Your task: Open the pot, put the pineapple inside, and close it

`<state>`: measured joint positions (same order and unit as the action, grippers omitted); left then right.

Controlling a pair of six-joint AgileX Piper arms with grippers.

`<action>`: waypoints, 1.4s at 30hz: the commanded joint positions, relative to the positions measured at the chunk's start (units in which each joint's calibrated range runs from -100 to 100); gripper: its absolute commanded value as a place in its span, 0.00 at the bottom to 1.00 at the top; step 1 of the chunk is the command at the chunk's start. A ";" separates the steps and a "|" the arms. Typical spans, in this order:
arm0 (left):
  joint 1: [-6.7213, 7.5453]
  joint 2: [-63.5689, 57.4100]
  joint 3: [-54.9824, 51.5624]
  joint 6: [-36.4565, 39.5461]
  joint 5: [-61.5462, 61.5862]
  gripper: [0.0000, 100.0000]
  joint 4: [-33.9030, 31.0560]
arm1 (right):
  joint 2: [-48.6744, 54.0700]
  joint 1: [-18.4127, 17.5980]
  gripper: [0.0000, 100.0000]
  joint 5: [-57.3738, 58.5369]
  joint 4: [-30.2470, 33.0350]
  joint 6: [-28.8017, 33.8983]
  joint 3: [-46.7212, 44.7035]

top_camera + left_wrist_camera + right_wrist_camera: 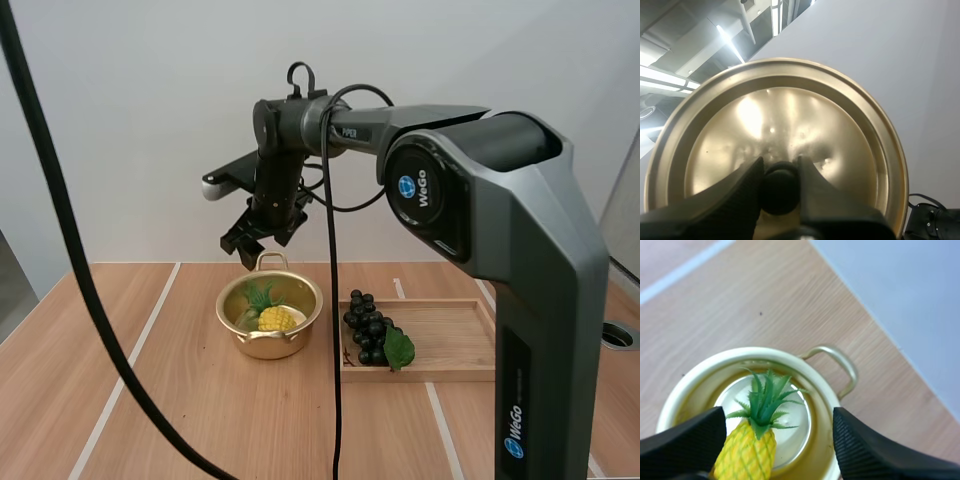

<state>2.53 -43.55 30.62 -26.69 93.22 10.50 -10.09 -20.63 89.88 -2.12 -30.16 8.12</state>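
Observation:
The golden pot stands open on the table, and the pineapple lies inside it with its green leaves toward the back. My right gripper hangs open just above the pot's far handle. In the right wrist view its fingers stand wide apart over the pot, and the pineapple rests on the pot's floor below them. My left gripper is shut on the black knob of the golden lid, holding the lid up in the air.
A wooden tray lies right of the pot, with a bunch of dark grapes and a green leaf at its left end. Bare wooden tabletop extends left of and in front of the pot.

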 commanded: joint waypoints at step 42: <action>0.14 9.26 -8.71 8.22 6.78 0.00 4.54 | 57.00 20.84 0.00 1.16 10.81 12.01 -2.73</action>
<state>2.53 -34.85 24.48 -19.27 100.00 12.30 45.54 0.01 91.07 8.17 -18.78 7.04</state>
